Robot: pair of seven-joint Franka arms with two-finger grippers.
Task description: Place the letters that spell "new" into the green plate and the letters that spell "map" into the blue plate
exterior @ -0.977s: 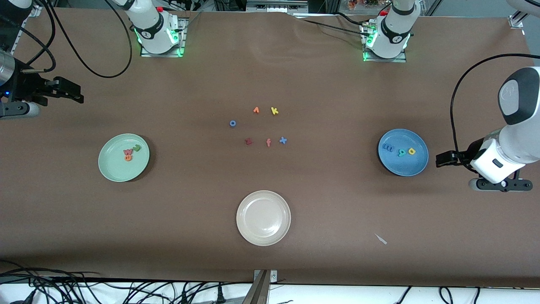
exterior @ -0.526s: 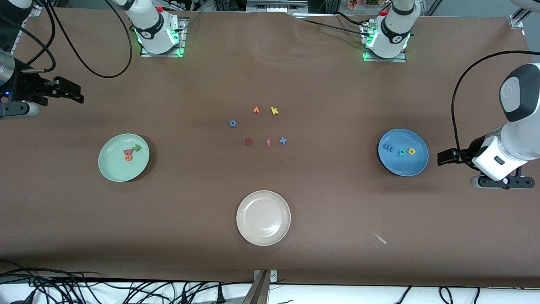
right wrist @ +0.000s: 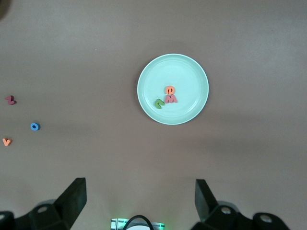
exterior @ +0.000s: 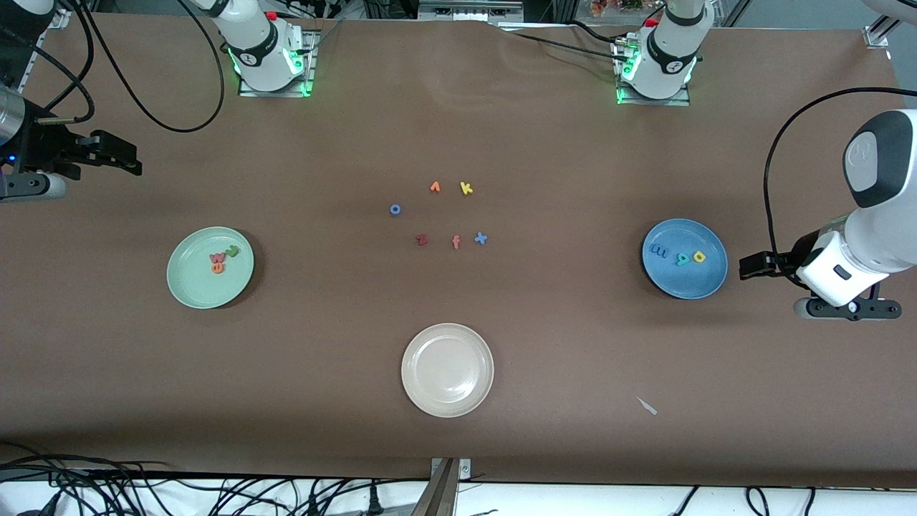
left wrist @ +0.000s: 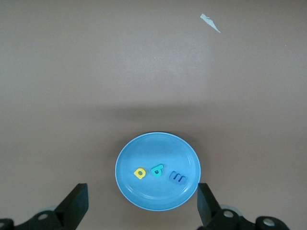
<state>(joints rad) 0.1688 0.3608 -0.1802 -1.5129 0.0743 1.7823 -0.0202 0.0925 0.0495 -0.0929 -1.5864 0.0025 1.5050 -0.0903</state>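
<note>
Under my wide, empty left gripper (left wrist: 141,203) m, a, p (left wrist: 157,171) fill the blue plate (left wrist: 144,148); off my wide, empty right gripper (right wrist: 139,201) n, e, w (right wrist: 166,97) sit in the green plate (right wrist: 192,72) — other letters still lie on the table.

Green plate (exterior: 188,283) near the right arm's table end holds n (exterior: 232,251), e (exterior: 217,268), w (exterior: 216,257); blue plate (exterior: 680,283) near the left arm's end holds m (exterior: 658,251), a (exterior: 699,256), p (exterior: 683,259).
</note>
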